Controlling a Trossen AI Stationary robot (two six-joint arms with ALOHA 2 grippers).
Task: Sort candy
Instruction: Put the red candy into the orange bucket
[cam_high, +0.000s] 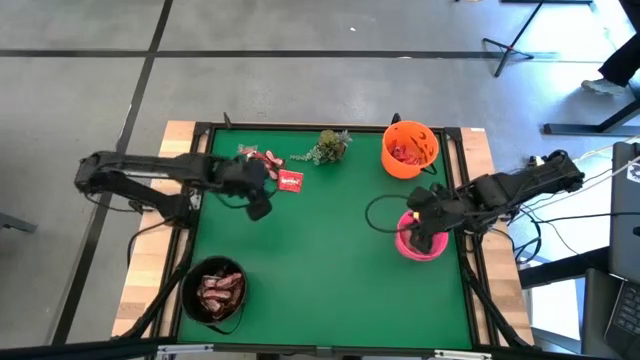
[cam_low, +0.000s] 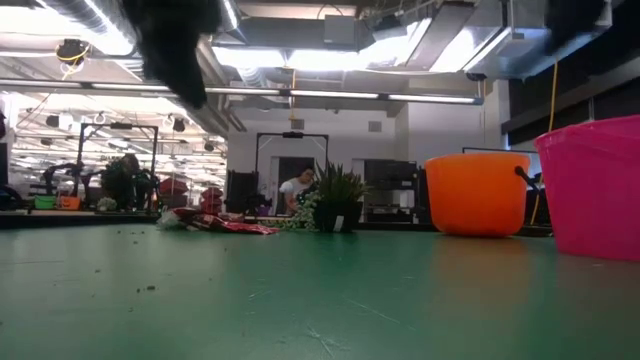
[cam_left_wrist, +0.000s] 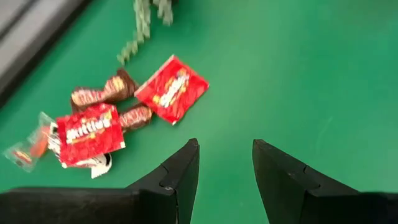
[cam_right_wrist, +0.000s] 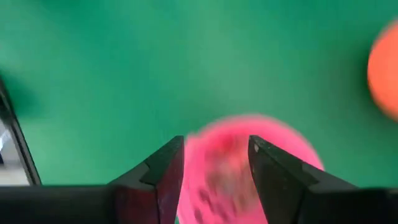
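Note:
The candy (cam_high: 272, 166) lies in a small heap on the green table near its far edge: red square packets (cam_left_wrist: 172, 89), dark brown bars (cam_left_wrist: 102, 92) and a clear-wrapped piece (cam_left_wrist: 25, 149). My left gripper (cam_left_wrist: 225, 162) hovers open just to the near side of the heap (cam_high: 258, 206), fingers slanting down, nothing between them. My right gripper (cam_right_wrist: 216, 165) stands open above the pink bowl (cam_high: 420, 243) at the table's right, with only the bowl's blurred inside (cam_right_wrist: 249, 168) showing past its fingers.
An orange bowl (cam_high: 410, 148) holding red candy stands at the far right. A black bowl (cam_high: 215, 290) with brown bars sits at the near left. A green plant sprig (cam_high: 330, 146) lies beside the heap. The table's middle is bare green mat (cam_high: 320, 260).

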